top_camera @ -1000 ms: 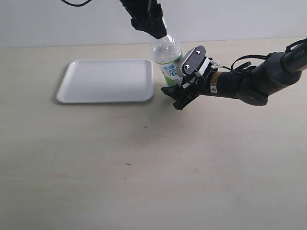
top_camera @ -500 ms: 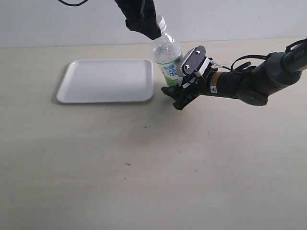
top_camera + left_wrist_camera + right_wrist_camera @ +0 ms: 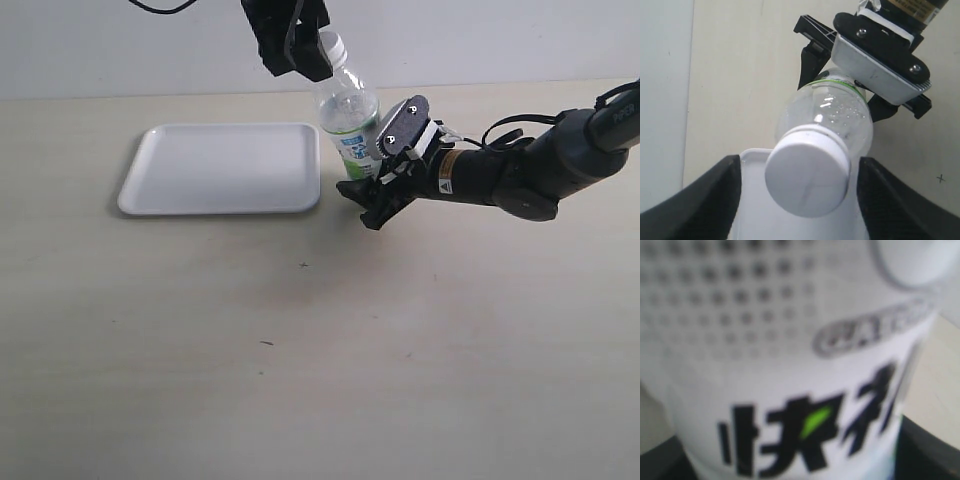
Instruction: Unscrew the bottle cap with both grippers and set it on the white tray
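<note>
My right fingers clamp the bottle low, just beside the tray, and my left fingers stand wide either side of the cap on its neck, so I fear an off-centre close could skid off the cap or lever the bottle loose.

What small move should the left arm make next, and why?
Probably close the left pincer on the small round white plastic cap. It is on the slim clear plastic bottle, between the two dark fingers with a gap on each side, while the right pincer grips the bottle's labelled body, so a twist seems ready.
</note>
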Robot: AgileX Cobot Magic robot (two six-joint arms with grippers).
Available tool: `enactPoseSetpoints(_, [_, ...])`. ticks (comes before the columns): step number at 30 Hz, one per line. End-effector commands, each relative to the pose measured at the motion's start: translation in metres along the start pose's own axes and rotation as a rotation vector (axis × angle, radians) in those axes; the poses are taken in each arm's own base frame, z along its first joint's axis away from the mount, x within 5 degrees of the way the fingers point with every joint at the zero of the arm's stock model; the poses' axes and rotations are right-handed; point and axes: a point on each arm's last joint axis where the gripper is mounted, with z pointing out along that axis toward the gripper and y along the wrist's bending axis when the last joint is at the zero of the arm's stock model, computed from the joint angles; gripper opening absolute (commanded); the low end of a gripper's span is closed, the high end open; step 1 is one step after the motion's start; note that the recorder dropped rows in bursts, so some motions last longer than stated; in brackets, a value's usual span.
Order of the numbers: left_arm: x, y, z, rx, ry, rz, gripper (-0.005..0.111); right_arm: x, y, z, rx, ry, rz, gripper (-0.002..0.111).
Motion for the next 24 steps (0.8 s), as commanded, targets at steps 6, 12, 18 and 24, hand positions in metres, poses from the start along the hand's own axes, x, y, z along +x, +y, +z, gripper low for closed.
enactPoseSetpoints(6, [-0.0011, 0.0009, -0.0020, -0.007, -0.013, -0.021, 0.060, -0.0012, -0.0001, -0.0007, -0.002, 0.017, -0.020, 0.000])
enactPoseSetpoints(12, [0.0000, 0.0008, 0.0013, -0.002, -0.009, -0.030, 0.041, -0.0012, -0.0001, -0.0007, -0.002, 0.017, -0.020, 0.000])
enactPoseSetpoints(18, [0.0000, 0.0008, 0.0013, -0.002, -0.009, -0.060, 0.000, -0.0012, -0.0001, -0.0007, -0.002, 0.017, -0.020, 0.000])
enactPoseSetpoints(24, [0.0005, -0.0017, 0.0013, 0.026, 0.000, -0.279, 0.000, -0.0012, -0.0001, -0.0007, -0.002, 0.017, -0.020, 0.000])
